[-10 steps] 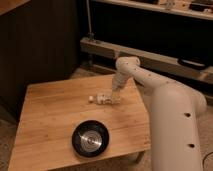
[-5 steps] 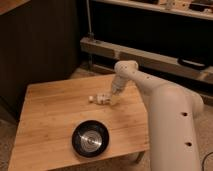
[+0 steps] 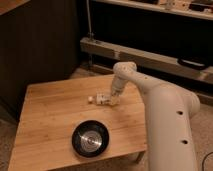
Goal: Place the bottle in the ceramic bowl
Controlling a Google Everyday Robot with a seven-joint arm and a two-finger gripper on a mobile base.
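Little has moved since before; gripper (image 3: 111, 98) stays low on the wooden table (image 3: 50, 120), fingers' state cannot tell. Bottle (image 3: 100, 99) lies at its tip. Ceramic bowl (image 3: 90, 139) well below-left. Risk: ribbed bottle rolling away under an off-centre pinch.

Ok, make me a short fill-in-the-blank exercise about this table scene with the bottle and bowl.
1. The bottle lies on its ____ on the wooden table.
2. The hand is down at the ____.
3. The bowl sits near the table's ____ edge.
4. Inside the bowl there is ____.

Missing words: side; bottle; front; nothing
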